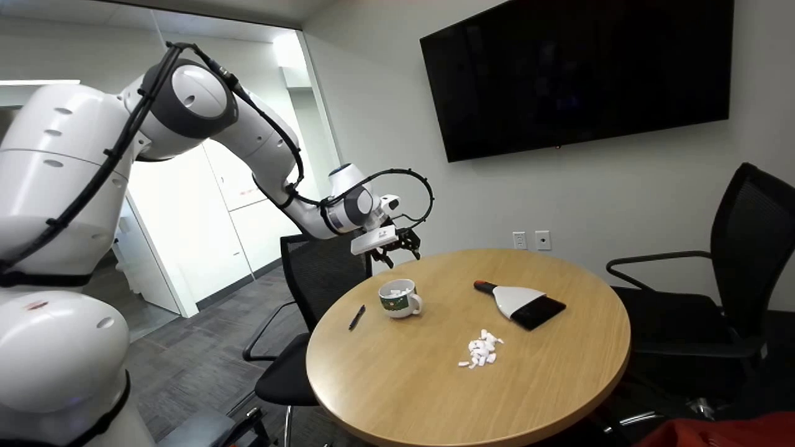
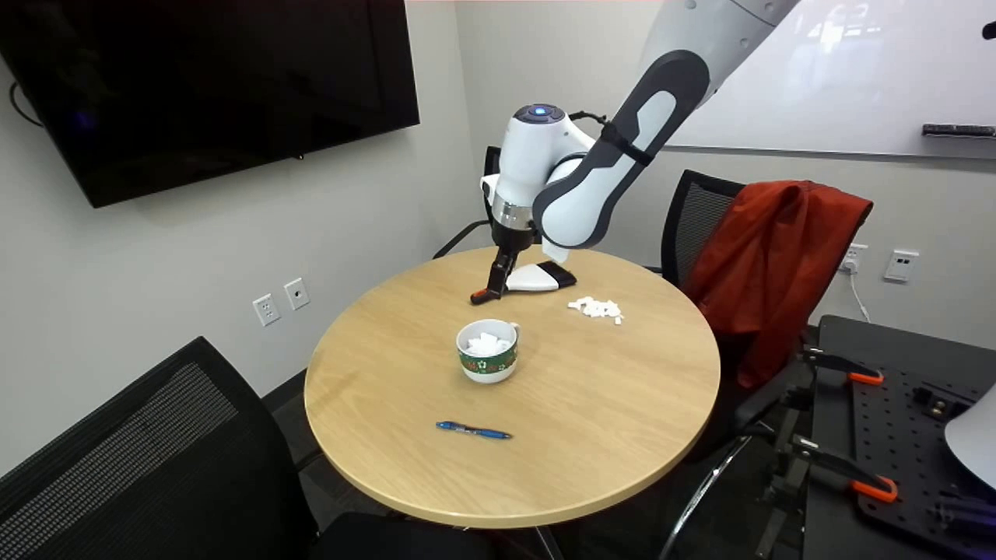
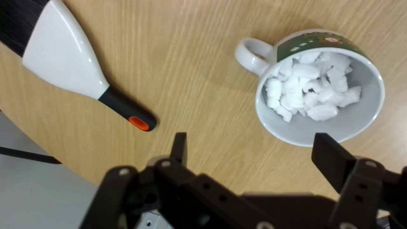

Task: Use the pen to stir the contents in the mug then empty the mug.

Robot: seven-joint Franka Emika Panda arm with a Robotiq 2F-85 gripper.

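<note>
A: Position and condition of items?
B: The blue pen (image 2: 473, 430) lies flat on the round wooden bench (image 2: 560, 381), on the near side of the mug (image 2: 489, 362) and apart from it in an exterior view. Mug upright, holding white pieces (image 3: 318, 86); a loose heap of similar pieces (image 2: 596, 308) lies to its far right. The tool (image 3: 249, 143) is raised above the bench, its fingers (image 3: 179, 148) well apart, nothing between them.
A: Expected handling?
B: Pen should prove light and stiff, probably smooth plastic, liable to roll; grip across the barrel toward an end, leaving the opposite end free to stir. Mug: likely glazed ceramic, rigid, slick, breakable, heavier; take it by the handle (image 3: 249, 63) or the wall for emptying. Pieces look light and may spill over.
A: Limits of the inspection?
B: Pen does not appear in the wrist view; its writing tip is hard to make out. Lower layers of pieces cannot be seen. The hand brush (image 3: 66, 60) has its bristles cut off at the wrist view's left edge.
</note>
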